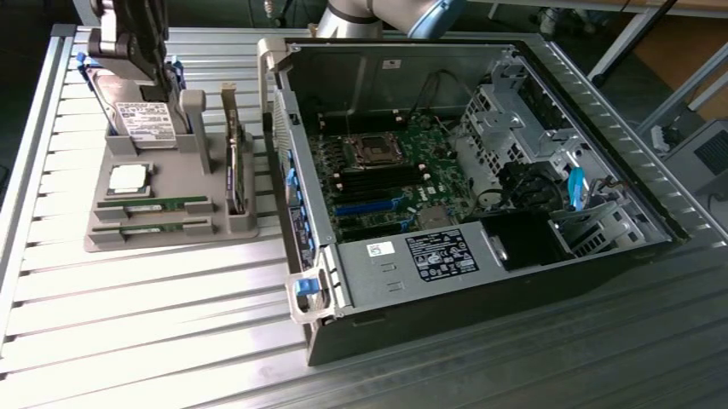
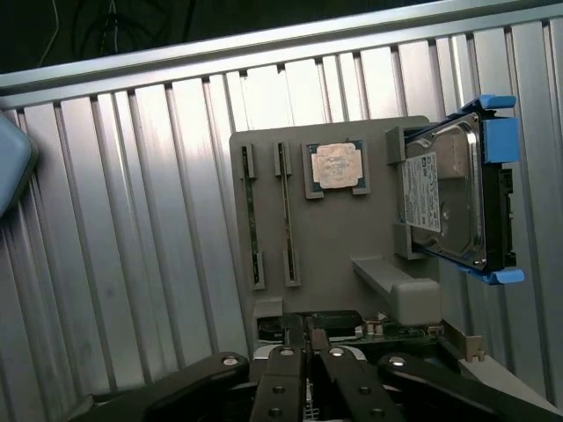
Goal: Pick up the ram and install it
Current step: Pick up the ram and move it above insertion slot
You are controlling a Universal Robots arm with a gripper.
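Honestly, nothing here is actually readable. The hard drive [image 1: 139, 119] standing in the tray on the exterior view's left has a white label with rows of print, all too small to make out. The power supply [image 1: 438, 256] at the near end of the case has a black label with white lettering and a white sticker [image 1: 381, 250] just beside it, both illegible. A small white tag [image 1: 393, 62] sits on the case's far wall. The CPU [image 2: 336, 165] lid has faint markings and the ram [image 1: 152, 207] has pale labels, no luck there either.
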